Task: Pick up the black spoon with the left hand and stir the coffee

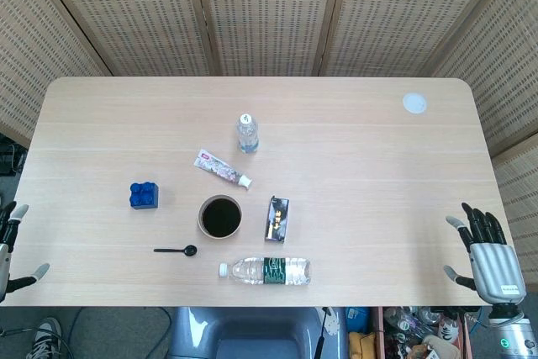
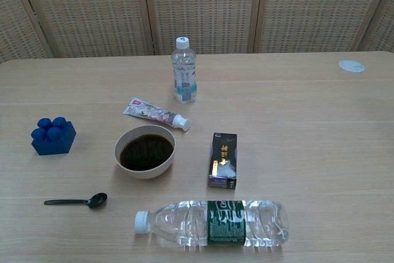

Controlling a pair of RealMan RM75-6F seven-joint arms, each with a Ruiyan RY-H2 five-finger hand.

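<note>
The black spoon (image 1: 176, 250) (image 2: 76, 201) lies flat on the table, bowl end to the right, just in front of the coffee bowl. That bowl of dark coffee (image 1: 220, 216) (image 2: 145, 151) stands near the table's middle. My left hand (image 1: 8, 245) hangs at the far left edge of the head view, beside the table's near corner, fingers apart and holding nothing. Off the near right corner, my right hand (image 1: 487, 254) is open with spread fingers. Neither hand appears in the chest view.
A lying water bottle (image 1: 269, 271) sits at the front, right of the spoon. A black box (image 1: 276, 218) lies right of the bowl, a toothpaste tube (image 1: 223, 169) behind it, an upright bottle (image 1: 246, 133) further back. A blue block (image 1: 144, 195) sits left.
</note>
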